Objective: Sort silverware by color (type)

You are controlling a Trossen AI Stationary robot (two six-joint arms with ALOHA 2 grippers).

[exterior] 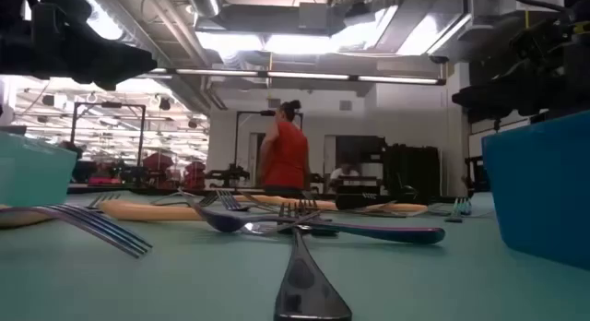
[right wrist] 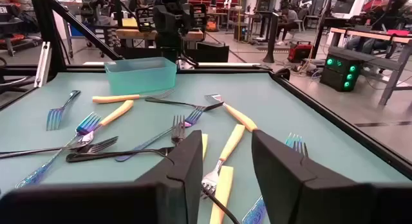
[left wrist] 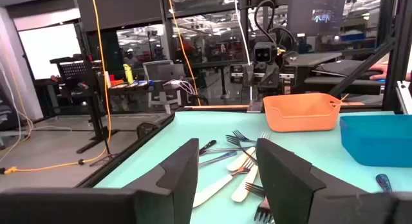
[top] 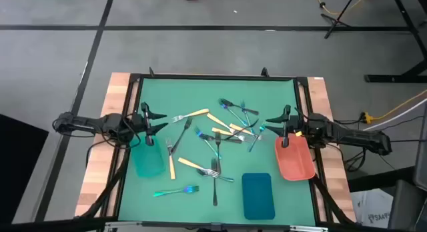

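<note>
Silverware point(top: 215, 139) without legible writing

I have both arms reaching in level from opposite side edges of the tabletop, left gripper point(top: 160, 119) and right gripper point(top: 269, 120) each hovering with fingers parted, holding nothing.

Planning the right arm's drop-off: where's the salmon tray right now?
High view: the salmon tray sits at the mat's right edge, under the right gripper, with the blue tray nearest.

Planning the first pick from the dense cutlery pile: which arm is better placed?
Likely right. The right gripper hovers open beside the cluster of silverware; the left gripper sits farther away, near only scattered forks.
</note>
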